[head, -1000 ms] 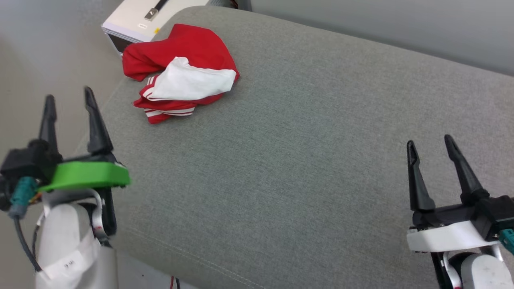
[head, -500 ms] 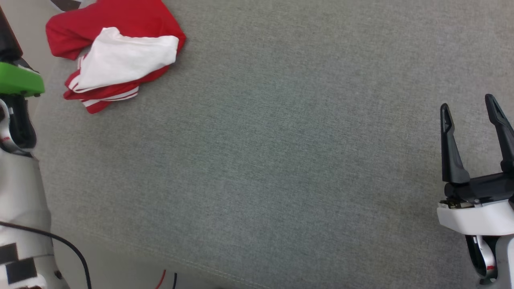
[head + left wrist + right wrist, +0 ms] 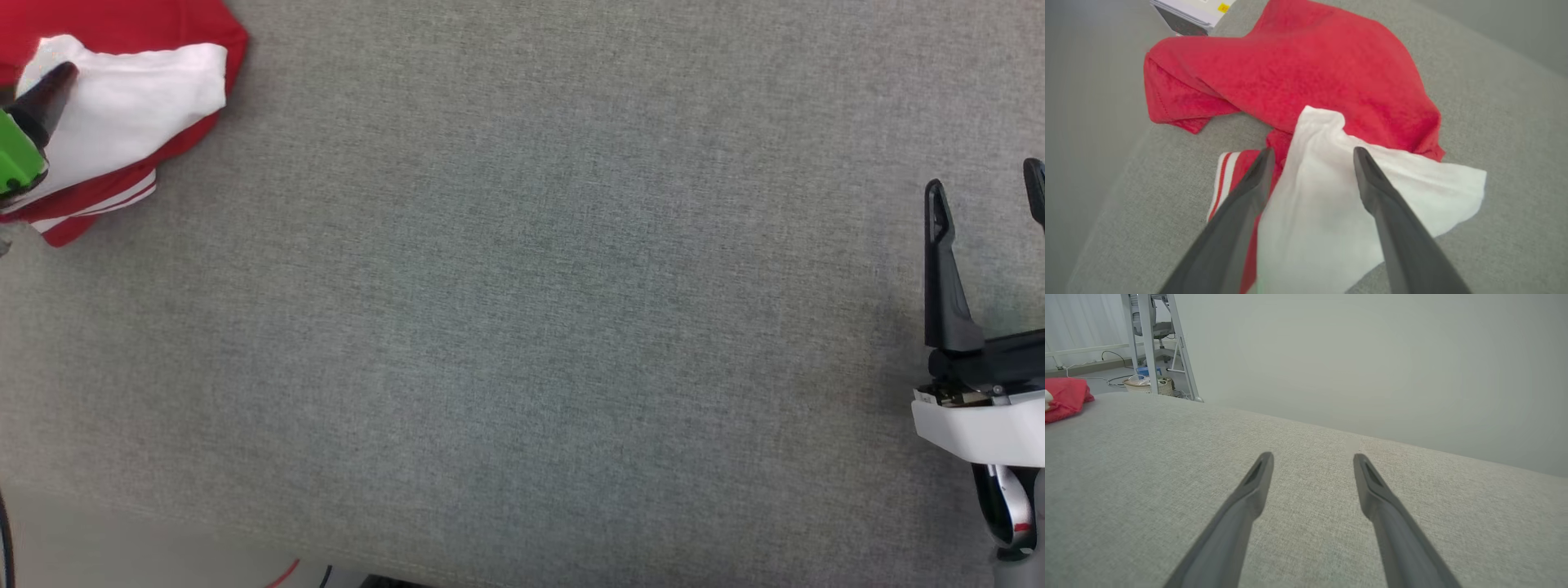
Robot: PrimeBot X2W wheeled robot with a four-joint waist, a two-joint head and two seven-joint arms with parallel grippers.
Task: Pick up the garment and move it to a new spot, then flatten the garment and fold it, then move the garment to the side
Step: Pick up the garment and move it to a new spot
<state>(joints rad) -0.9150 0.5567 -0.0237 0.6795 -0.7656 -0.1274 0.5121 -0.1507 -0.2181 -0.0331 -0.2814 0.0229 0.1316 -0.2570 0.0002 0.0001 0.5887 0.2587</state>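
We have our left hand (image 3: 1312,153) spread wide, its fingers straddling the white sleeve (image 3: 1331,212) of the garment (image 3: 1331,73). The garment lies crumpled at the far left corner of the cushion (image 3: 531,327), close to the edge. We judge the hand is poised there because that bunched fold offers the easiest pinch for lifting. Whether the tips touch the cloth we cannot tell.

Our right hand (image 3: 985,175) is equally wide and holds nothing. It hangs over bare cushion well apart from the garment, probably to leave the middle free as the new spot.

The garment is a soft red knit with a faint nap, heaped in loose rounded folds. The sleeve is smoother, thinner and white, and striped trim (image 3: 1224,179) in red and white peeks out beside one finger. The cushion is flat, tightly woven grey fabric with a rounded edge.
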